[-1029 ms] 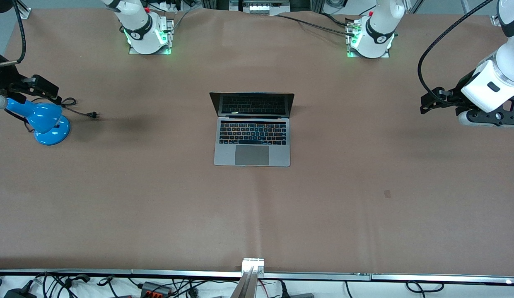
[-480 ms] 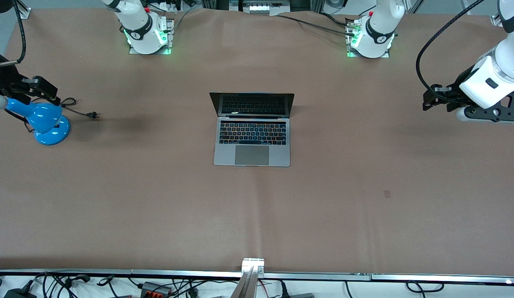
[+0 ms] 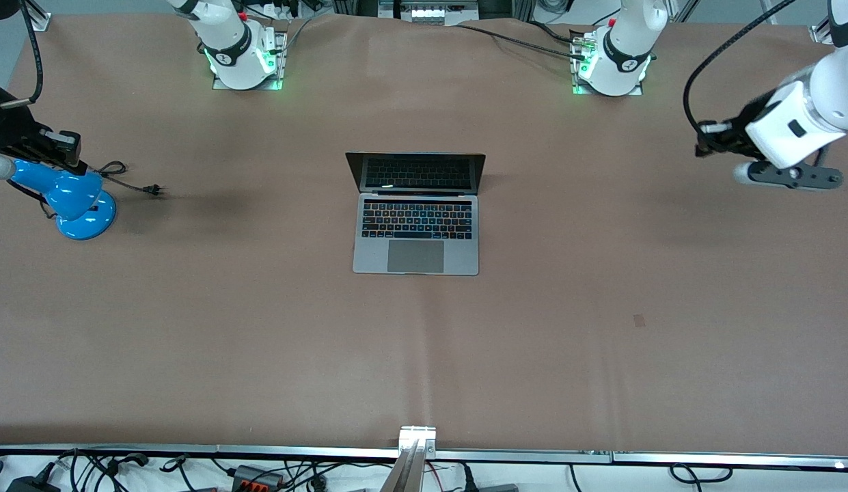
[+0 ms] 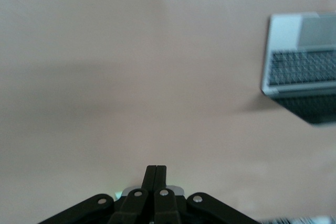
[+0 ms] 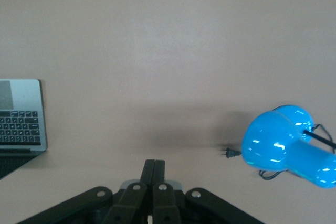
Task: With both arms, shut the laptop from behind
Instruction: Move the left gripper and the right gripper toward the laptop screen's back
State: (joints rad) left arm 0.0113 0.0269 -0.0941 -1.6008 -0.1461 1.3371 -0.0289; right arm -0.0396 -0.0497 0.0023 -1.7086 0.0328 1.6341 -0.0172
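Note:
The silver-grey laptop (image 3: 416,225) stands open in the middle of the table, its dark screen upright and its keyboard toward the front camera. It also shows in the left wrist view (image 4: 302,72) and at the edge of the right wrist view (image 5: 20,121). My left gripper (image 3: 705,140) hangs in the air over the left arm's end of the table, well away from the laptop; its fingers (image 4: 156,174) are shut and empty. My right gripper (image 3: 72,152) hangs over the right arm's end, above the blue lamp; its fingers (image 5: 154,169) are shut and empty.
A blue desk lamp (image 3: 72,201) stands at the right arm's end of the table, its black cord and plug (image 3: 152,189) lying toward the laptop. It shows in the right wrist view (image 5: 289,145). The two arm bases (image 3: 242,55) (image 3: 611,58) stand along the table's back edge.
My left gripper has moved toward the arm bases. My right gripper has stayed about where it was. The laptop has not moved.

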